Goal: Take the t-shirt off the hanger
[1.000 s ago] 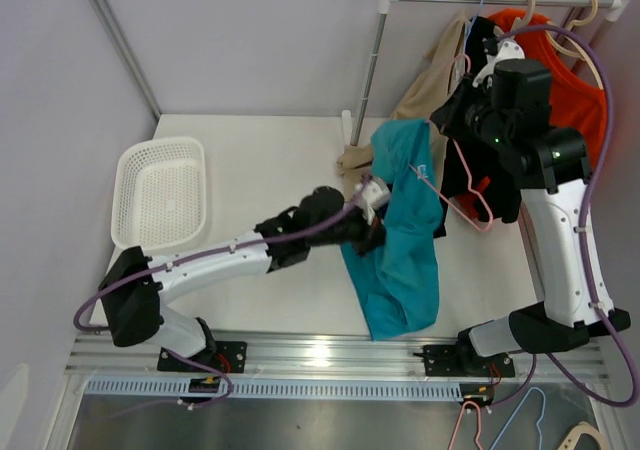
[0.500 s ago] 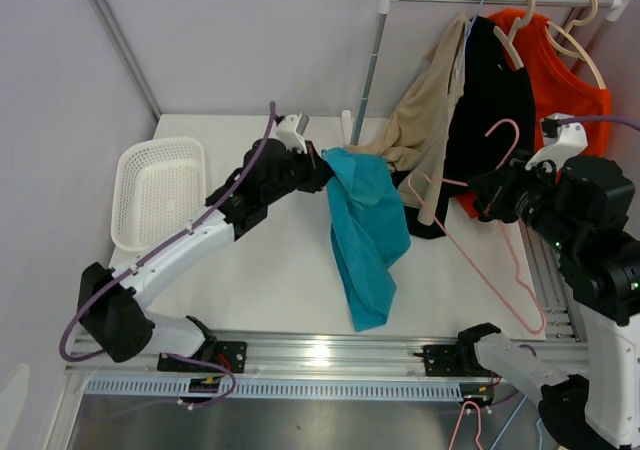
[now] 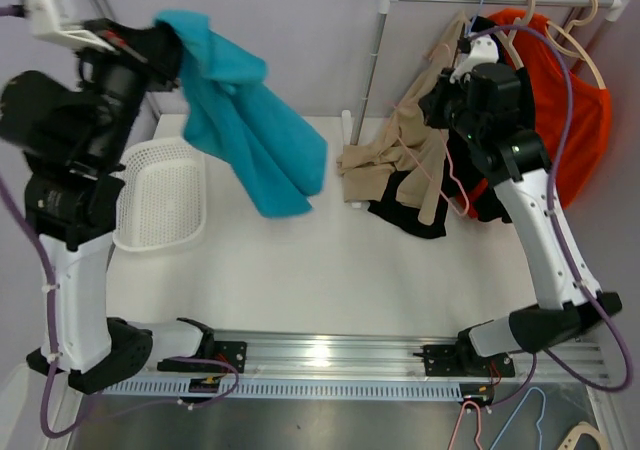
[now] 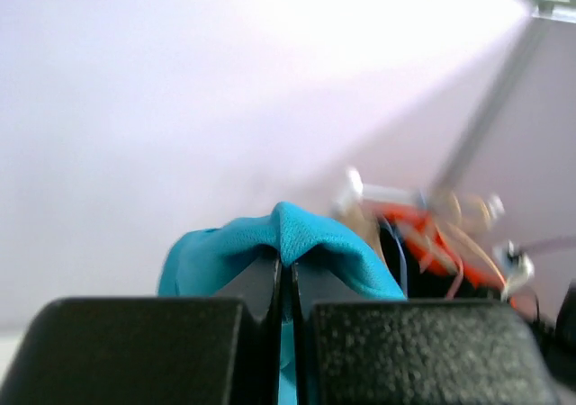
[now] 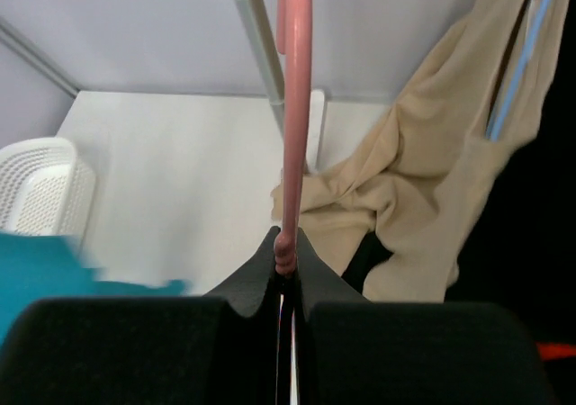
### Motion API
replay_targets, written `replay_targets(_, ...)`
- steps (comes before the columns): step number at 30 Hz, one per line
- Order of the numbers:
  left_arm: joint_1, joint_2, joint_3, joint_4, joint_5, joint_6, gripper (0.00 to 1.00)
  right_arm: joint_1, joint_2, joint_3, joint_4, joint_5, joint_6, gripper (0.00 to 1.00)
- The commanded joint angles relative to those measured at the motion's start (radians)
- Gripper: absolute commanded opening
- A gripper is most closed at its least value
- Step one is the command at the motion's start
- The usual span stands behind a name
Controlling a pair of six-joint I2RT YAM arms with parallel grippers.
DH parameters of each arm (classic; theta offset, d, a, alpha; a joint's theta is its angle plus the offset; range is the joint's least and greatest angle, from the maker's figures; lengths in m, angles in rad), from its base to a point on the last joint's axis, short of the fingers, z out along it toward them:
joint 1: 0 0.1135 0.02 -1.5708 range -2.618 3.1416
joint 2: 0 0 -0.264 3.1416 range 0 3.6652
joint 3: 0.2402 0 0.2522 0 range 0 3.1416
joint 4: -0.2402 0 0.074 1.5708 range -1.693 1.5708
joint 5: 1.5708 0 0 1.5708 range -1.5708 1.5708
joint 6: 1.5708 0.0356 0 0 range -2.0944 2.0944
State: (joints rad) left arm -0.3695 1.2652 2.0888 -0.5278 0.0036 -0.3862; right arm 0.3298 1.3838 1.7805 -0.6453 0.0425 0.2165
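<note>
Left gripper [image 4: 286,283], clenched on shirt [image 3: 250,140] at ten o'clock, should lower before releasing; right gripper [image 5: 286,263] pinches hanger [image 5: 294,108] (seemingly bare).

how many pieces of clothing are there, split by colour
teal t-shirt: 1
beige garment: 1
black garment: 1
orange-red garment: 1
total: 4
</note>
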Motion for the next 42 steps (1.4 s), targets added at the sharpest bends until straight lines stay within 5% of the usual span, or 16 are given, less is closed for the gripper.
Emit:
replay_targets(1,0.058,0.036,0.128,0.033,-0.156,0.162,0.01,-0.002,0.059,0.115,0.244,0.059,-0.083,0.0)
replay_targets(4,0.064,-0.059,-0.067,0.42,-0.376,0.419,0.01,-0.011,0.153,0.193,0.288,0.077,-0.105,0.0)
replay_targets(7,0.121,-0.064,-0.076,0.457,-0.404,0.541,0.01,-0.038,0.227,0.301,0.315,0.062,-0.097,0.0)
replay_targets(15,0.369,-0.15,-0.599,0.417,-0.3,0.186,0.01,-0.078,0.518,0.627,0.325,0.03,-0.126,0.0)
replay_targets(19,0.544,-0.049,-0.74,0.422,-0.108,0.024,0.01,-0.089,0.653,0.818,0.262,0.004,-0.123,0.0)
replay_targets(23,0.613,0.051,-0.711,0.434,0.07,-0.045,0.01,-0.087,0.675,0.791,0.291,-0.013,-0.077,0.0)
replay_targets(35,0.612,0.215,-0.31,0.353,0.223,-0.059,0.01,-0.077,0.735,0.715,0.326,-0.058,-0.051,0.0)
replay_targets(42,0.618,0.287,-0.187,0.261,0.121,-0.057,0.01,-0.071,0.719,0.631,0.354,-0.072,-0.043,0.0)
